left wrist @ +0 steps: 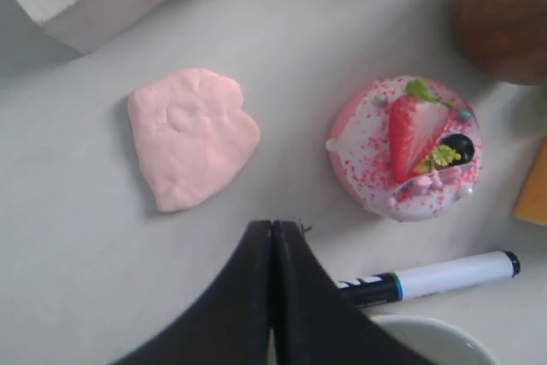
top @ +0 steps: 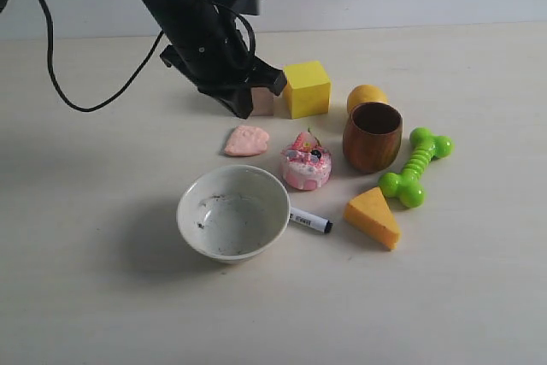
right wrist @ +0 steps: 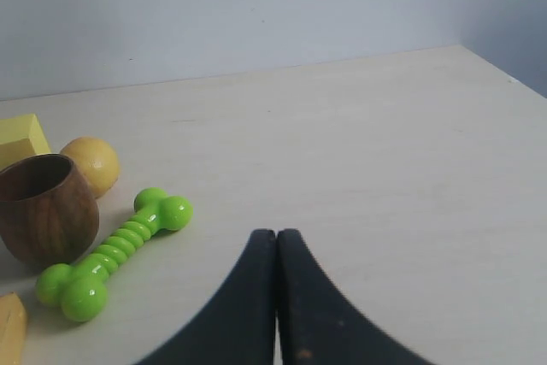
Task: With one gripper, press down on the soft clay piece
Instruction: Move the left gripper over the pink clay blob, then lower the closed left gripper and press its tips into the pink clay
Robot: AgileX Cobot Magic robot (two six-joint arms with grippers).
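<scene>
No wording can be read anywhere on the bench [top: 102,297]. The marker [top: 309,221] bears a black band with white print, too small to make out in the exterior view. In the left wrist view, white characters on the marker's [left wrist: 427,278] black band are blurred beyond reading.

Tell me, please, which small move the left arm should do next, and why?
Probably shift the left gripper sideways until its shut fingers point at the clay. In the left wrist view the tips sit off the clay, over bare table beside it, so pressing straight down now would likely miss.
</scene>
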